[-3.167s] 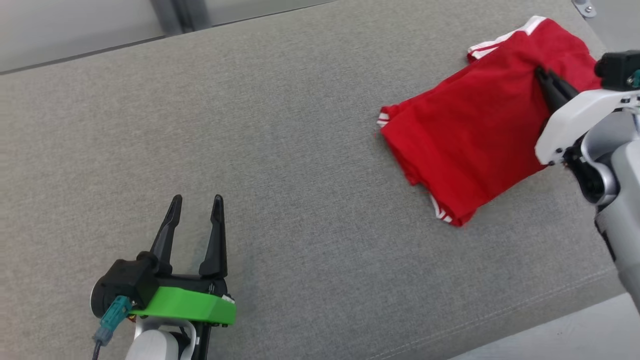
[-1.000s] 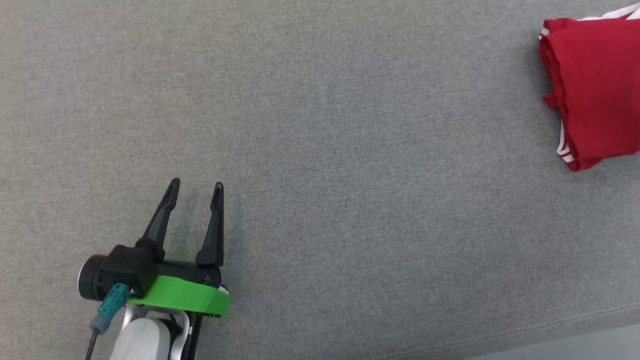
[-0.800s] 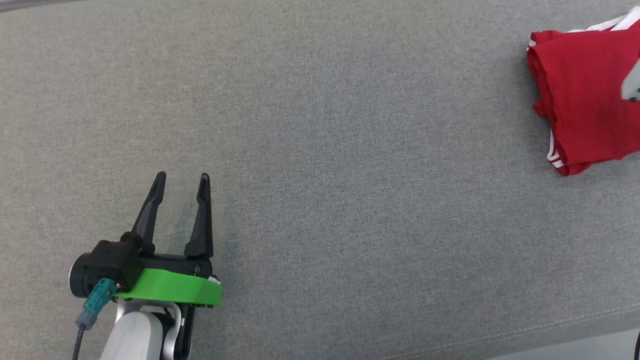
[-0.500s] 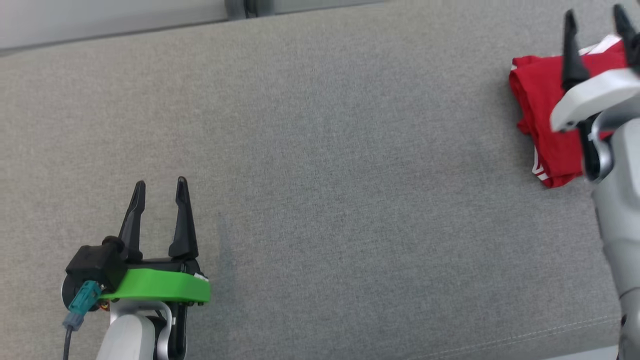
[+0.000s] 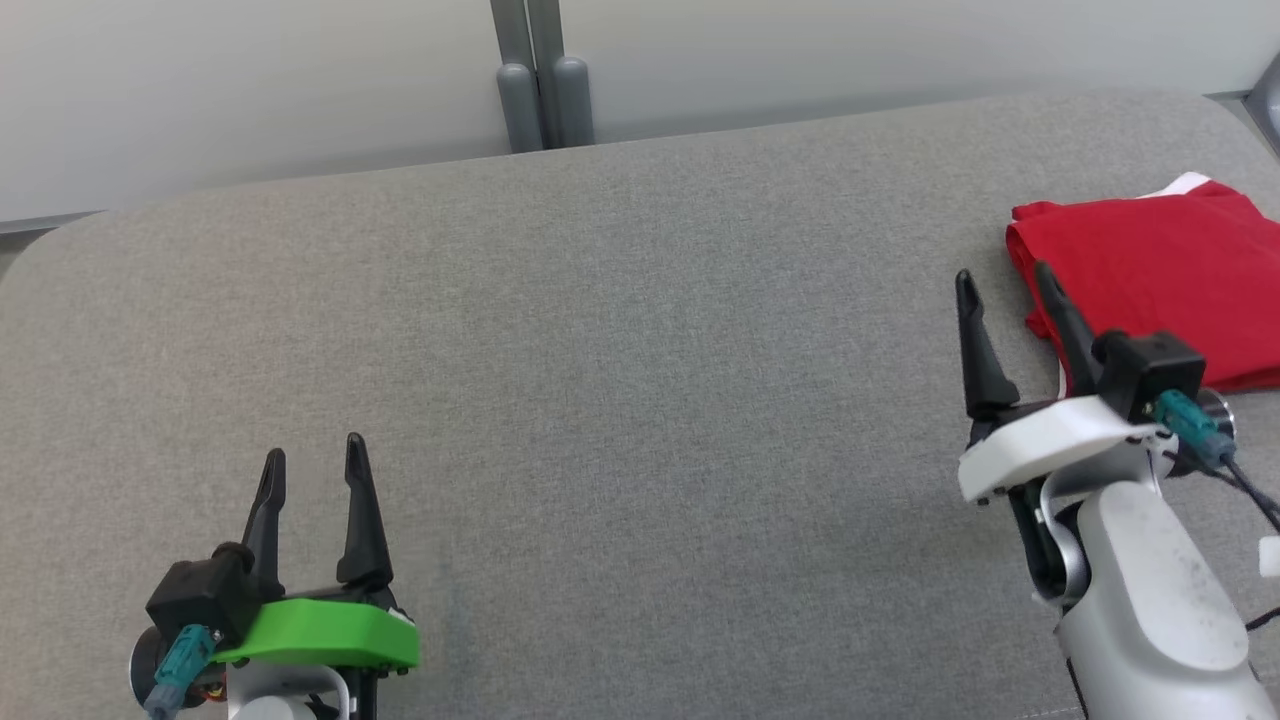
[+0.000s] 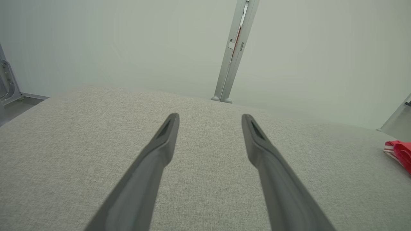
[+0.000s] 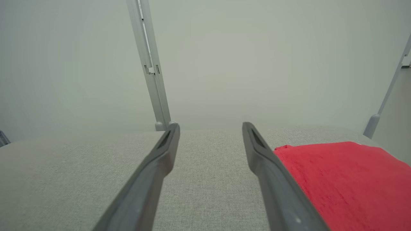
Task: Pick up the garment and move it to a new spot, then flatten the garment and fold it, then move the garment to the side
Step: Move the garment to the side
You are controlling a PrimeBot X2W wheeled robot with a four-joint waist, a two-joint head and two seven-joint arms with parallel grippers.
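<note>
The garment is red with white trim and lies folded at the far right of the grey cushioned surface. My right gripper stands open just left of the garment, its fingers empty and apart from the cloth. In the right wrist view the garment lies to the right of the open right gripper. My left gripper is open and empty at the lower left, far from the garment. In the left wrist view the left gripper is open and a red edge of the garment shows at the far right.
A pale wall runs behind the surface, with a grey metal post standing at its back edge. The surface's rounded back-left corner shows at the left. A wide bare stretch of grey fabric lies between the two grippers.
The head camera has tilted up, so the wall and post now show. My right gripper has drawn back from over the garment to stand just left of it, open. The garment lies still.
</note>
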